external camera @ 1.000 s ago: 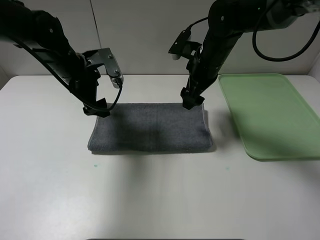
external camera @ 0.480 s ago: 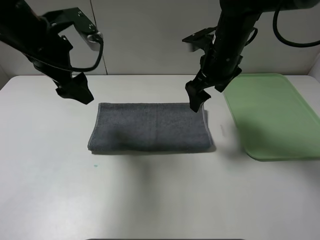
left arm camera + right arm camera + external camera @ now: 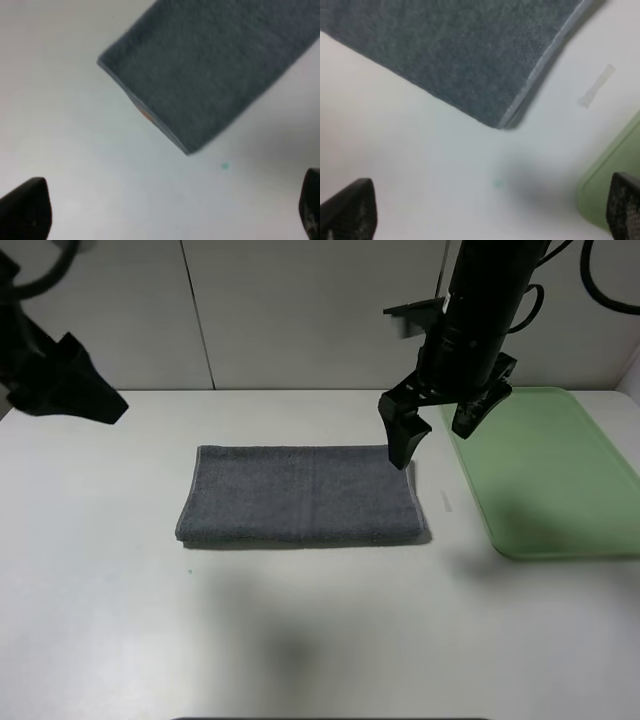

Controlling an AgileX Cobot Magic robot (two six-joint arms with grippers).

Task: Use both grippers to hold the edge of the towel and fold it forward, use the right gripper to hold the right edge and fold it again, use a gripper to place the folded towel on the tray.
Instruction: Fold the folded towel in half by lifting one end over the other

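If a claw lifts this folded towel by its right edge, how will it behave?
The towel is terry cloth lying flat in layers, so it will probably droop and may unfold. Its fuzzy pile looks grippy, so slipping seems unlikely. Pushed, it would probably bunch rather than slide.

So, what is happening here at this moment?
A two-armed robot is folding a towel. The dark grey towel lies folded into a long strip on the white table. Both grippers are open and hold nothing. The left gripper hangs off to the left of the towel, and the right gripper hovers just off its near right corner. The green tray on the right does not hold the towel yet.
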